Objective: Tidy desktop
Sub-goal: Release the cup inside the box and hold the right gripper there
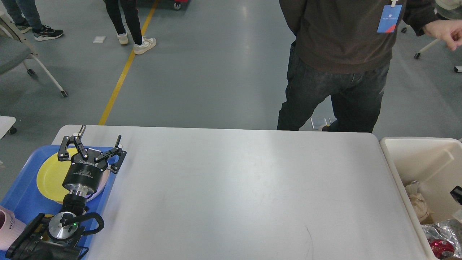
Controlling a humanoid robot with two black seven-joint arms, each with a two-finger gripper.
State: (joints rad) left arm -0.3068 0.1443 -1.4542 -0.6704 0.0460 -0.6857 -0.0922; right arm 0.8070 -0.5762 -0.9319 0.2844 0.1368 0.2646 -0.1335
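Filling the lower middle of the frame, the white surface [231,187] lies between a blue tray [21,196] at lower left and a cream bin [415,159] at the right edge. The left pincer [92,144] hangs over the tray's right edge, its two fingers spread wide and holding nothing. Under it a yellow plate [50,173] rests in the tray. Only a small dark part shows at the right edge over the bin; the right pincer cannot be made out. Crumpled waste [438,234] lies in the bin. A person [339,65] stands behind the surface.
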